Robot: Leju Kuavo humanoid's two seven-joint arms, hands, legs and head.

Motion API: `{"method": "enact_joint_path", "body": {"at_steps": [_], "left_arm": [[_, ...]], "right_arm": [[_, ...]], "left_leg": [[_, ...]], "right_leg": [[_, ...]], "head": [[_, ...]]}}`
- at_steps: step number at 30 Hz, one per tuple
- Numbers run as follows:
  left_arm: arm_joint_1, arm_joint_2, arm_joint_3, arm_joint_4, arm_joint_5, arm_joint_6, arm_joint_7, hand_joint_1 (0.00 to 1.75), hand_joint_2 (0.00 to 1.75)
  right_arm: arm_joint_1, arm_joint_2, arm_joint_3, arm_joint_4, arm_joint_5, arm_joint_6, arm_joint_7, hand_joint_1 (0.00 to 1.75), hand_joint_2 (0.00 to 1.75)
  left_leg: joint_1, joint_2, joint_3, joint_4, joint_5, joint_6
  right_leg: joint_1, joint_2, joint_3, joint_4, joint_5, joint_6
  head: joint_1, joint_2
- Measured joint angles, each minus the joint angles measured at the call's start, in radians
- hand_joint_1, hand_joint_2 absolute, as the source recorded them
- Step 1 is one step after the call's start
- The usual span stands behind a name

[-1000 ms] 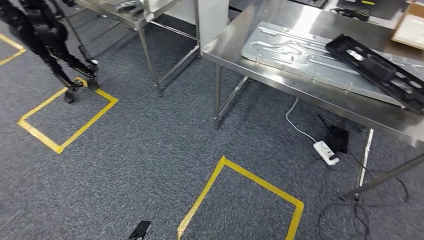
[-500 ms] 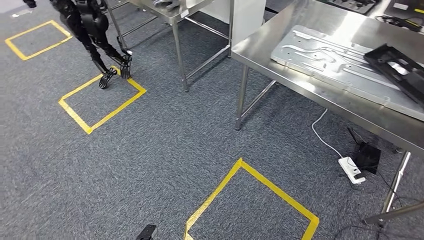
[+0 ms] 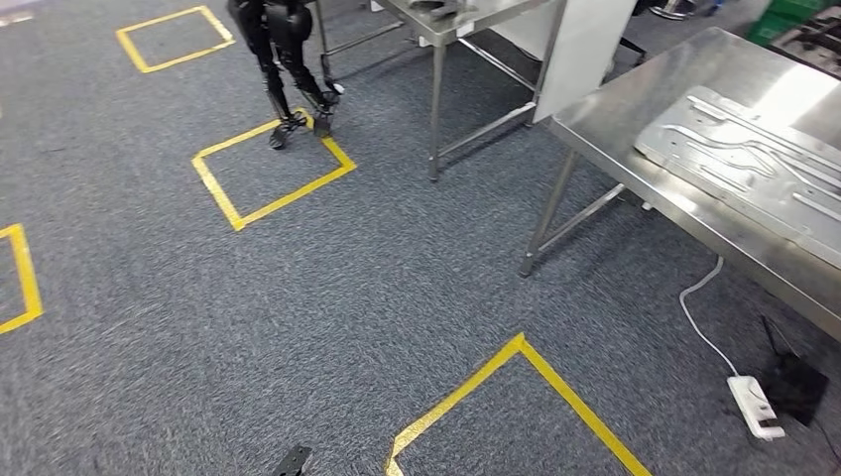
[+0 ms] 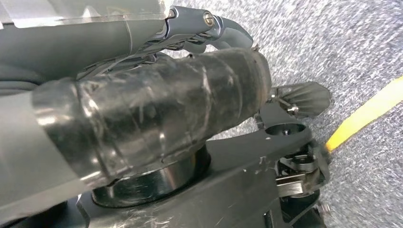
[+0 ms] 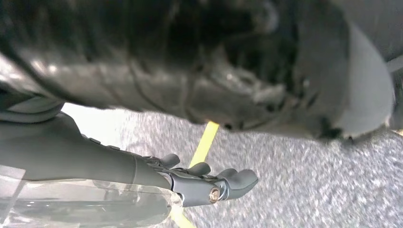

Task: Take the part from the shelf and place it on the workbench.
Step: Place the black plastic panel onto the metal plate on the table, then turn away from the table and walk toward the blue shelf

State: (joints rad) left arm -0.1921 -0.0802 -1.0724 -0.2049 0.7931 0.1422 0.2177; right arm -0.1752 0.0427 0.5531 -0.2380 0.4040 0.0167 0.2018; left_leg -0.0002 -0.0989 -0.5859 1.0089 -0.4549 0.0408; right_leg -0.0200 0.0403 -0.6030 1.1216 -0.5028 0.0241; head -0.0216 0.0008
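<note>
Grey carpet (image 3: 298,297) is marked with yellow tape squares (image 3: 270,171). Another black humanoid robot (image 3: 283,50) stands at one square's far corner. A white power strip (image 3: 756,405) lies beside a black box (image 3: 796,387), its cable (image 3: 697,307) trailing across the floor.

Rough grey carpet (image 3: 298,297); shiny steel workbench (image 3: 635,129) bearing a matt embossed metal plate (image 3: 754,164)

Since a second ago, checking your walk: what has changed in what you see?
The camera has turned left: the steel workbench and ribbed metal plate slid right, the black tray left the frame. Nothing was grasped; the left hand and right hand hold nothing.
</note>
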Motion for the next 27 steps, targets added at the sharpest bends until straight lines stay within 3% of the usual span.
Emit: {"method": "enact_joint_path", "body": {"at_steps": [1,3,5,7,9,11,12,14,16,18,20,21,23,25,26,27], "left_arm": [[-0.001,-0.003,0.000,0.000,-0.003,0.001,0.005,0.00,0.00],[0.000,-0.008,-0.001,0.000,-0.011,0.008,0.015,0.00,0.00],[0.003,-0.012,-0.001,0.000,-0.010,0.016,0.019,0.00,0.00],[0.004,-0.016,-0.001,0.000,-0.004,0.022,0.015,0.00,0.00],[0.000,-0.021,-0.001,0.000,-0.009,0.025,0.006,0.00,0.00],[-0.002,-0.025,-0.002,0.000,-0.023,0.028,-0.001,0.00,0.00],[-0.001,-0.026,-0.003,0.000,-0.031,0.031,0.000,0.00,0.00],[0.002,-0.028,-0.007,0.000,-0.045,0.032,0.007,0.00,0.00],[0.004,-0.031,-0.011,0.000,-0.066,0.014,0.021,0.00,0.00],[0.006,-0.035,-0.023,0.000,-0.101,-0.007,0.033,0.00,0.00],[0.014,-0.038,-0.045,0.000,-0.146,-0.004,0.037,0.00,0.00],[0.020,-0.040,-0.055,0.000,-0.164,0.006,0.037,0.00,0.00],[0.028,-0.041,-0.070,0.000,-0.181,0.030,0.037,0.00,0.00],[0.033,-0.035,-0.080,0.000,-0.183,0.046,0.041,0.00,0.00],[0.036,-0.025,-0.085,0.000,-0.183,0.046,0.045,0.00,0.00],[0.039,-0.012,-0.090,0.000,-0.183,0.036,0.047,0.00,0.00]], "right_arm": [[-0.001,-0.003,0.000,0.000,-0.003,-0.003,0.002,0.00,0.00],[-0.001,-0.006,0.000,0.000,-0.008,-0.010,0.004,0.00,0.00],[-0.003,-0.006,0.006,-0.001,0.011,-0.014,0.007,0.00,0.00],[-0.008,-0.005,0.025,-0.003,0.051,-0.014,0.013,0.00,0.00],[-0.009,-0.007,0.050,-0.004,0.078,-0.007,0.021,0.00,0.00],[-0.004,-0.012,0.070,-0.003,0.075,0.001,0.027,0.00,0.00],[-0.002,-0.015,0.077,-0.003,0.067,0.002,0.029,0.00,0.00],[0.000,-0.020,0.085,-0.003,0.057,0.003,0.030,0.00,0.00],[-0.001,-0.023,0.097,-0.003,0.059,0.010,0.029,0.00,0.00],[0.002,-0.027,0.109,-0.003,0.053,0.019,0.025,0.00,0.00],[0.008,-0.029,0.115,-0.003,0.026,0.021,0.018,0.00,0.00],[0.011,-0.029,0.115,-0.003,0.011,0.020,0.013,0.00,0.00],[0.019,-0.031,0.115,-0.002,-0.016,0.016,0.006,0.00,0.00],[0.034,-0.033,0.115,-0.001,-0.035,0.011,0.000,0.00,0.00],[0.043,-0.035,0.115,0.001,-0.040,0.009,-0.002,0.00,0.00],[0.051,-0.035,0.115,0.002,-0.043,0.010,-0.005,0.00,0.00]], "left_leg": [[0.000,-0.013,-0.004,0.005,-0.002,-0.004],[0.002,-0.035,-0.014,0.010,-0.002,-0.015],[0.007,-0.047,-0.022,0.008,0.001,-0.027],[0.005,-0.001,-0.043,0.048,-0.022,-0.037],[0.006,0.064,-0.097,0.160,-0.079,-0.046],[0.011,0.087,-0.152,0.265,-0.116,-0.055],[0.013,0.092,-0.157,0.273,-0.109,-0.057],[0.016,0.113,-0.109,0.182,-0.053,-0.058],[0.010,0.159,-0.040,0.054,-0.010,-0.050],[0.002,0.176,-0.015,0.007,-0.006,-0.038],[0.002,0.149,-0.015,0.006,-0.004,-0.026],[0.004,0.137,-0.013,0.003,-0.002,-0.020],[0.007,0.114,-0.009,-0.003,0.002,-0.009],[0.006,0.088,-0.009,-0.004,0.002,-0.003],[0.004,0.073,-0.009,-0.004,0.001,-0.001],[0.003,0.056,-0.008,-0.003,0.001,0.000]], "right_leg": [[-0.002,0.024,0.020,-0.050,0.017,-0.003],[-0.001,0.048,0.033,-0.085,0.016,-0.007],[-0.001,0.025,0.040,-0.094,0.021,-0.016],[-0.006,-0.002,0.048,-0.105,0.027,-0.028],[-0.004,-0.033,0.050,-0.109,0.028,-0.035],[-0.002,-0.067,0.051,-0.108,0.025,-0.036],[-0.002,-0.083,0.051,-0.108,0.023,-0.035],[-0.002,-0.110,0.055,-0.108,0.019,-0.029],[0.002,-0.131,0.062,-0.107,0.013,-0.019],[0.008,-0.150,0.069,-0.108,0.006,-0.007],[0.008,-0.167,0.075,-0.110,0.001,0.005],[0.006,-0.159,0.076,-0.103,-0.008,0.011],[0.001,-0.113,0.051,-0.037,-0.053,0.016],[0.002,-0.065,-0.010,0.093,-0.115,0.014],[0.003,-0.056,-0.039,0.148,-0.130,0.012],[0.004,-0.050,-0.056,0.170,-0.126,0.009]], "head": [[-0.001,0.000],[-0.002,0.000],[-0.001,0.000],[-0.006,0.000],[-0.011,0.000],[-0.011,0.000],[-0.011,0.000],[-0.011,0.000],[-0.011,0.000],[-0.009,0.000],[-0.008,0.000],[-0.006,0.000],[-0.001,0.000],[0.003,0.000],[0.004,0.000],[0.004,0.000]]}}
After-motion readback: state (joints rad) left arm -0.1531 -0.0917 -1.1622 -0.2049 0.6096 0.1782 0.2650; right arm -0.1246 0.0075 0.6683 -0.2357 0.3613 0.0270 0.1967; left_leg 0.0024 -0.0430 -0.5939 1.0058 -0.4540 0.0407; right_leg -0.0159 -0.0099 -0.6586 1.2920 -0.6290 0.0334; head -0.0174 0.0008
